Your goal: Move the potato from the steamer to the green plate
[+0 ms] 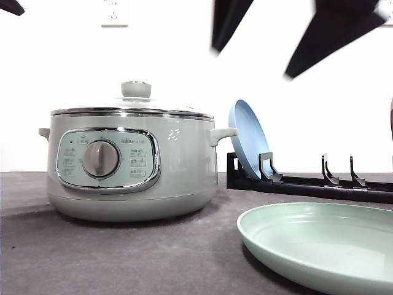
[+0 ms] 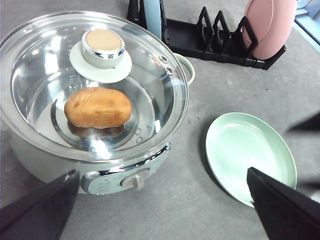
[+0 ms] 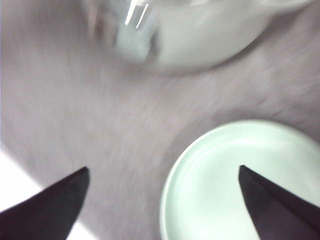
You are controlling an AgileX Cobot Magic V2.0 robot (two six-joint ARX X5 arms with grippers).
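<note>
The potato lies on the floor of the steamer, seen through the glass lid that covers the pot. The green plate sits bare on the table to the right of the steamer. My left gripper hangs high over the steamer's front side, open wide and holding nothing. My right gripper is open too, above the near edge of the green plate, in a blurred view. Black fingers show at the top of the front view.
A black plate rack stands behind the green plate, with a blue plate upright in it. A pink plate leans at the rack's other end. Grey tabletop lies bare in front of the steamer.
</note>
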